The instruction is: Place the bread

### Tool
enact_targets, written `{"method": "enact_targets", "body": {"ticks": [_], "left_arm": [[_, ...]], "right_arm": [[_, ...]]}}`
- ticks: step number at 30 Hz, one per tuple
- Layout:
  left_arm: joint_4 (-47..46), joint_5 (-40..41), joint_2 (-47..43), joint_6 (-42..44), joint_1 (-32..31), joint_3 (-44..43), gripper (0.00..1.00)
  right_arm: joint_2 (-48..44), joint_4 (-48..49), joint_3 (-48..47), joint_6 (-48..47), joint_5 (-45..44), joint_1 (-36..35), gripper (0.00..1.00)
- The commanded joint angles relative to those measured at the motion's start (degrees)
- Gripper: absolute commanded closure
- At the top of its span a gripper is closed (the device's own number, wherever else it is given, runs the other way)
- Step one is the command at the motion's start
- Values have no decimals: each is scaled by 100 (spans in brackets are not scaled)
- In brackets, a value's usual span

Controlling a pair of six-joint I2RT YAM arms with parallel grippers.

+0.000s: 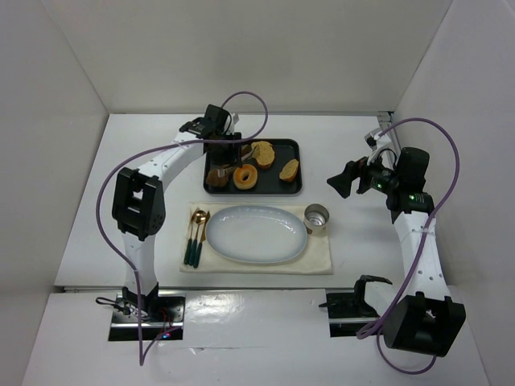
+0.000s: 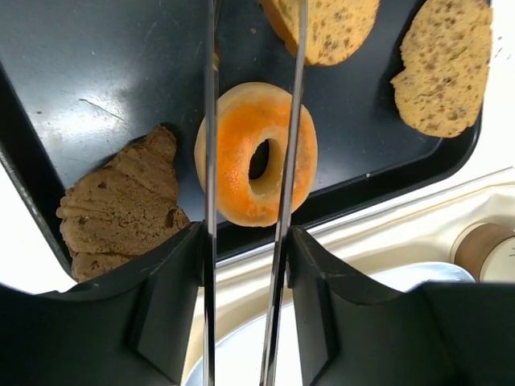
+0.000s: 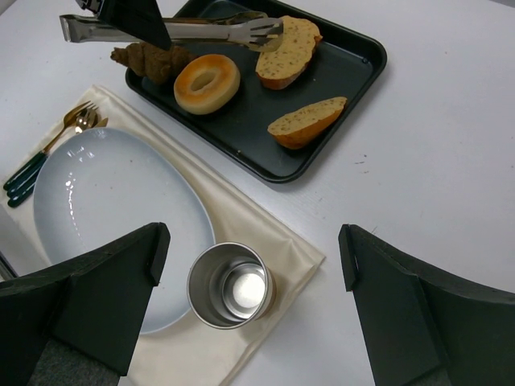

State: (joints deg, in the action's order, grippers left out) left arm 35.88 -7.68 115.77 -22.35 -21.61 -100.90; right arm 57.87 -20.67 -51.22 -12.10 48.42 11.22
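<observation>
The bread (image 1: 262,152), a flat golden-brown slice with a darker crust, lies at the back of the black tray (image 1: 278,186). It also shows in the right wrist view (image 3: 288,50) and, cut off at the top edge, in the left wrist view (image 2: 326,28). My left gripper (image 1: 228,143) is shut on metal tongs (image 3: 177,30), whose slightly parted tips sit at the bread's left end; whether they grip it I cannot tell. The tong arms (image 2: 211,121) pass over the orange doughnut (image 2: 257,157). My right gripper (image 1: 342,178) is open and empty, above the table right of the tray.
The tray also holds a brown croissant (image 1: 217,174) and a smaller narrow golden piece (image 1: 289,170). In front, a beige cloth (image 1: 318,257) carries a pale blue oval plate (image 1: 257,235), a steel cup (image 1: 317,216) and teal-handled cutlery (image 1: 195,237). White walls stand on three sides.
</observation>
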Motion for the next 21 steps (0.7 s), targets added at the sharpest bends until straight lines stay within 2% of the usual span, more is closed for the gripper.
{"method": "enact_targets", "body": {"ticks": [1,8,21], "left_arm": [[-11,-199,174,64,25,-377,42],[42,-496,289,11,130,-430,42],[200,-1121,517,-199,349,-597,53]], "right_arm": [[-91,-8,-195,-91,0,-33,0],[-91,-8,-195,-91,-52,-33,0],[-144,-8,-195,-91,-52,-33,0]]}}
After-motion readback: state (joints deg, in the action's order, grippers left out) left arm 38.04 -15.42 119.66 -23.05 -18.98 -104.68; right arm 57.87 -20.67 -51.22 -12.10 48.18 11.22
